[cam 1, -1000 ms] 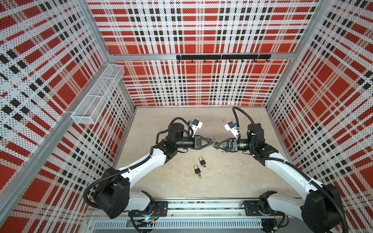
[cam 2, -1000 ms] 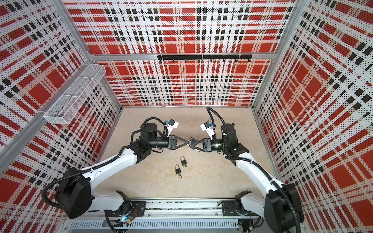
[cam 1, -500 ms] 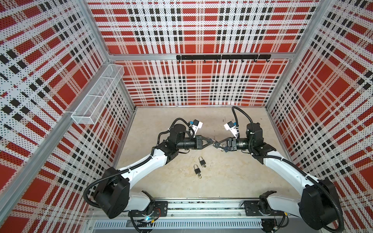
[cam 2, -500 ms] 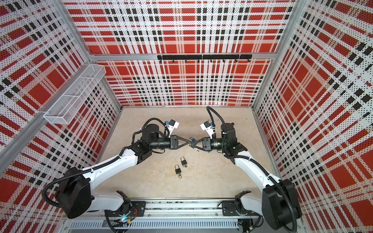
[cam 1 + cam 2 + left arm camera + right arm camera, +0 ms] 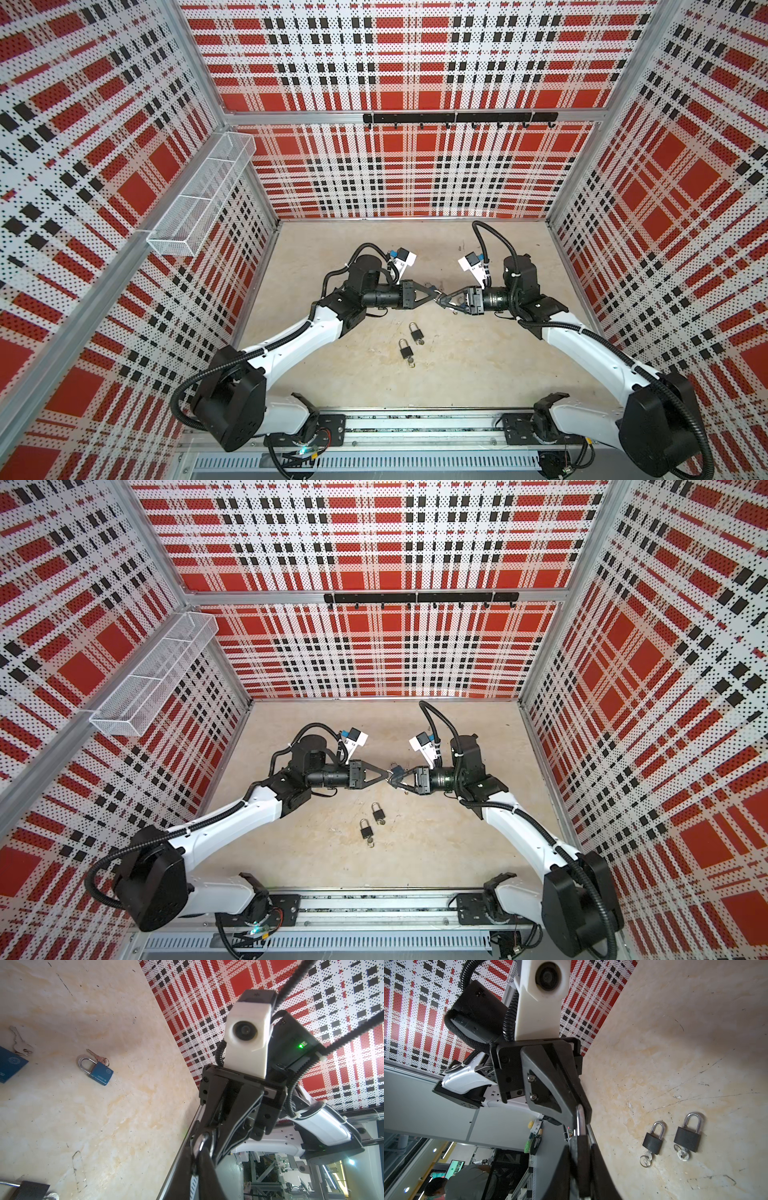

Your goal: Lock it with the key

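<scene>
Clamps the right gripper (image 5: 445, 297) on the padlock (image 5: 579, 1153), pads flat against the two broad faces of its matte black body. Brackets the shackle (image 5: 580, 1119) closely with the left gripper (image 5: 435, 294); cannot tell whether pinching or just slack. Holds the padlock level in the air over mid-table, with the body toward three o'clock and the shackle toward nine in both top views.

Looks arranged for leverage. A flat, boxy body suits a firm clamp against twisting. A thin, rounded bow of bright steel suits a fingertip push home from the opposite side. Shows no key on this padlock; may be hidden behind the wedge-shaped black fingers (image 5: 550, 1084).

Leaves one spare (image 5: 413, 332) and its twin (image 5: 404, 348) flat on the table (image 5: 374, 257) at seven o'clock from the grip. Shows both, in the right wrist view, as matte black boxes with steel bows and ringed keys in their bases. Shows a blue padlock (image 5: 99, 1073) in the left wrist view, with a loose key (image 5: 96, 1057) beside it. Reads the tabletop as pale, mottled and scratched. Places a wire-mesh basket (image 5: 199, 199) at ten o'clock and a black hook rail (image 5: 459, 117) at twelve, on perforated plaid walls.
</scene>
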You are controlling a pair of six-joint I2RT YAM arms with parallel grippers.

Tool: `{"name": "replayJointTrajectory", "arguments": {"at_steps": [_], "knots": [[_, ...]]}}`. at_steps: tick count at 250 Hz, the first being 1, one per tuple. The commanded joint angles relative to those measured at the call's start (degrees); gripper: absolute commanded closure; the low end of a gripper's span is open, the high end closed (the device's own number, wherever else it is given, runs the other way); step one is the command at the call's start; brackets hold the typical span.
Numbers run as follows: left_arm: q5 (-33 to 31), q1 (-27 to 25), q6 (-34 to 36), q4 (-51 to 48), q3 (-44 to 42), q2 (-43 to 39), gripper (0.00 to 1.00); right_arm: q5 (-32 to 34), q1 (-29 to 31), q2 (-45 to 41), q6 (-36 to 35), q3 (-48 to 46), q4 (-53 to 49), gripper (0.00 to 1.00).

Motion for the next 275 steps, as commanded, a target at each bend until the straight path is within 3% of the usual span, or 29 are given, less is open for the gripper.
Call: {"name": "replayJointTrajectory", "arguments": {"at_steps": [1,108,130,164,234,275], "knots": [[3.8,-0.3,-0.7,3.3,3.2,-3.0,0.81,3.5,1.2,-0.3,-2.7,1.5,1.2,1.0],[4.5,-1.3,-2.3,5.8,2.3,-1.7,0.8,3.2,2.0,0.3,-1.8,1.9,2.4,1.0],[4.7,-1.3,-2.3,6.0,2.3,-1.6,0.85,3.0,2.0,0.3,-1.5,1.7,2.9,1.0],[4.8,-1.3,-2.3,6.2,2.0,-1.4,1.0,2.8,2.0,0.5,-0.8,1.6,3.8,1.0],[2.9,-0.3,-2.8,7.4,0.0,-2.3,1.0,3.1,2.0,1.4,0.1,1.3,4.9,1.0],[0.7,1.7,-3.8,8.6,-1.7,-4.0,1.0,3.3,1.9,0.8,2.9,-0.5,9.0,0.75]]}}
